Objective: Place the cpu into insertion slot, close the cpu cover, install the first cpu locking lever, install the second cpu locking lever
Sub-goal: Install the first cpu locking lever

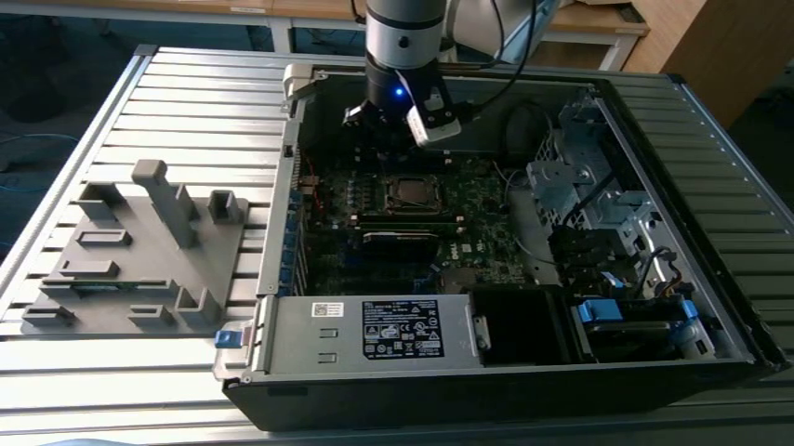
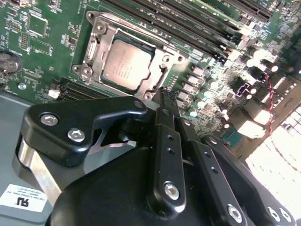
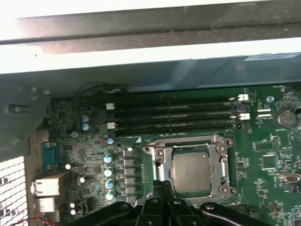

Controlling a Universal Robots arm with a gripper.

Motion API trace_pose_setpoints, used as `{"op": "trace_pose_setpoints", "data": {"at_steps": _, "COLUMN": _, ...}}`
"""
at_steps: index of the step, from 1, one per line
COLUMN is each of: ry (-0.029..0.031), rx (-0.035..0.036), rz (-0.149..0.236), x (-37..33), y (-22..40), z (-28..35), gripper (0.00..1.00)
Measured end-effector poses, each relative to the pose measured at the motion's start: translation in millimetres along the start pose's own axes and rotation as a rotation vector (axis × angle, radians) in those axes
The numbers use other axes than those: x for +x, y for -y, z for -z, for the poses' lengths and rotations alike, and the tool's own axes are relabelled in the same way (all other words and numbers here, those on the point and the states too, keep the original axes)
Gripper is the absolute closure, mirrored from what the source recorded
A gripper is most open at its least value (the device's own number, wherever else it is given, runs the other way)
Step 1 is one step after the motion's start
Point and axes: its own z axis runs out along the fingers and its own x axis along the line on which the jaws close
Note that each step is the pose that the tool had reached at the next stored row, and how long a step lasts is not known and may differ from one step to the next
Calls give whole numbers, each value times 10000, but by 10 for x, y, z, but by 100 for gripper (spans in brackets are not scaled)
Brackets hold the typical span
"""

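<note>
Black gripper (image 2: pixel 163 92) linkage up close, fingertips pinched together, nothing visible between them. Tips hang just beside one edge of the slot (image 3: pixel 225 190), off the cpu (image 3: pixel 190 172). Cpu lies flat in the slot, with the cover (image 3: pixel 221 165) frame down around it. It is square, so there is no long axis. In the exterior view the cpu sits just nearer the camera than the gripper. Levers: cannot tell if latched. Faint print on cpu top and on white label (image 1: pixel 403 330), not legible to me.

cpu (image 2: pixel 127 64) seated in insertion slot (image 2: pixel 92 52); fingers (image 2: pixel 162 141) together, nearby.
</note>
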Motion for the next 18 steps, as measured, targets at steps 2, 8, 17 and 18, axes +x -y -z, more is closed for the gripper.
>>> {"op": "trace_pose_setpoints", "data": {"at_steps": 2, "ry": 5, "rx": 0, "rz": 0, "x": 28, "y": 2, "z": 0, "gripper": 90}}
{"op": "trace_pose_setpoints", "data": {"at_steps": 8, "ry": 17, "rx": -3, "rz": 1, "x": 108, "y": 9, "z": 0, "gripper": 90}}
{"op": "trace_pose_setpoints", "data": {"at_steps": 17, "ry": 21, "rx": -2, "rz": 1, "x": 150, "y": 12, "z": 0, "gripper": 90}}
{"op": "trace_pose_setpoints", "data": {"at_steps": 18, "ry": 21, "rx": -2, "rz": -1, "x": 156, "y": 13, "z": 0, "gripper": 90}}
